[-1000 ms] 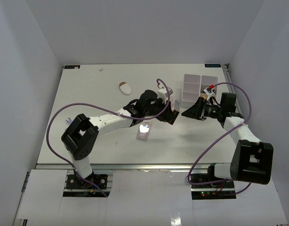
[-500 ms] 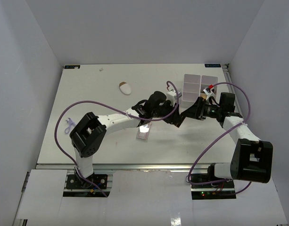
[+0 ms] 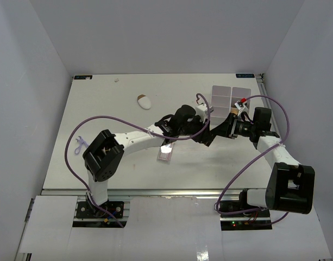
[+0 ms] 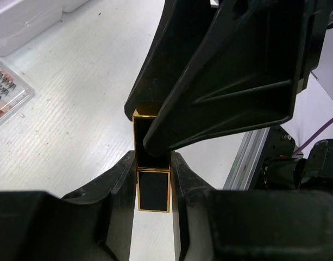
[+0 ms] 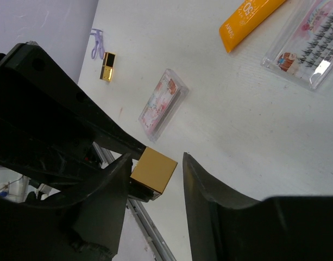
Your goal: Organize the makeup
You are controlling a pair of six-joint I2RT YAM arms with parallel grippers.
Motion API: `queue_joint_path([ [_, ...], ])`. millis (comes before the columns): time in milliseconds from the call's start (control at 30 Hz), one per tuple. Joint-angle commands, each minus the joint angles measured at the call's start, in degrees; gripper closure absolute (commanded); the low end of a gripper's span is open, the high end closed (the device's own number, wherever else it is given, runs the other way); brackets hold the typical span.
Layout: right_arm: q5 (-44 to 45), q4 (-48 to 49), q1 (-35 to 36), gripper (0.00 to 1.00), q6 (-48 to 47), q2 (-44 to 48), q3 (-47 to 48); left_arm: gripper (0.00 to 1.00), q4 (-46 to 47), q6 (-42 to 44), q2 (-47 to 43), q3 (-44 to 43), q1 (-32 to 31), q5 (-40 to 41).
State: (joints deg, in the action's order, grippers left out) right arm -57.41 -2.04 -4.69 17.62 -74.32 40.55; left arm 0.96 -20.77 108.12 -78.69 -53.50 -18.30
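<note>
The left gripper (image 4: 153, 166) clamps a black-and-gold lipstick (image 4: 153, 191) while the right gripper (image 5: 155, 161), jaws half open, straddles its gold end.

Lighting is even, diffuse and overhead. The white worktop (image 3: 101, 109) reads bright, with faint soft shadows under the arms (image 3: 136, 139). Glare washes out the palette (image 3: 165, 148). In wrist views, left pincer (image 4: 153, 163) and right pincer (image 5: 155, 163) are dark, soft silhouettes; lipstick (image 4: 154, 191) is sharp.

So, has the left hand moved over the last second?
Yes: the left hand has shifted right, away from the flat clear-pink palette, toward the white compartment box.
</note>
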Motion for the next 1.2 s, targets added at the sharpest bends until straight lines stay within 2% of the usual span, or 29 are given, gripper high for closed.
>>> queue_joint_path([
  [0,-2.0,3.0,0.2,0.54,-0.2,0.7,-0.4,0.87,-2.7,2.5,0.6,-3.9,-1.1,2.9],
  [133,-2.3,3.1,0.2,0.56,-0.7,0.8,-0.3,0.87,-4.4,4.1,1.7,-5.6,-2.1,6.5],
  [267,-2.0,3.1,0.2,0.63,-1.4,0.6,-0.5,0.87,-6.6,5.9,3.1,-7.3,-3.4,9.8],
  [433,-1.4,2.6,0.3,0.64,-1.9,0.3,-0.2,0.87,-8.3,8.0,3.6,-8.4,-4.7,14.5],
  [500,-1.1,2.5,0.3,0.72,-2.4,0.3,-0.1,0.86,-8.6,8.4,3.9,-8.8,-5.0,16.3],
  [533,-1.1,2.5,0.2,0.72,-2.4,0.4,-0.2,0.86,-8.7,8.6,4.0,-8.9,-5.1,16.6],
  [700,-1.5,2.1,0.1,0.86,-3.3,-0.3,0.2,0.82,-9.0,9.2,4.4,-9.5,-5.9,17.4],
  [767,-1.7,2.1,-0.1,0.88,-3.4,-0.2,0.3,0.74,-9.0,9.0,4.5,-9.7,-6.0,19.5],
  [933,-2.1,2.1,-0.7,0.90,-3.7,-0.1,0.3,0.63,-9.0,8.8,4.6,-10.1,-6.1,20.1],
  [1100,-2.3,2.1,-1.1,0.91,-3.9,0.1,0.3,0.40,-9.0,8.0,4.4,-10.0,-6.1,20.5],
  [1167,-2.4,2.1,-1.1,0.91,-4.1,0.0,0.3,0.23,-9.0,7.7,3.9,-9.4,-6.1,20.9],
])
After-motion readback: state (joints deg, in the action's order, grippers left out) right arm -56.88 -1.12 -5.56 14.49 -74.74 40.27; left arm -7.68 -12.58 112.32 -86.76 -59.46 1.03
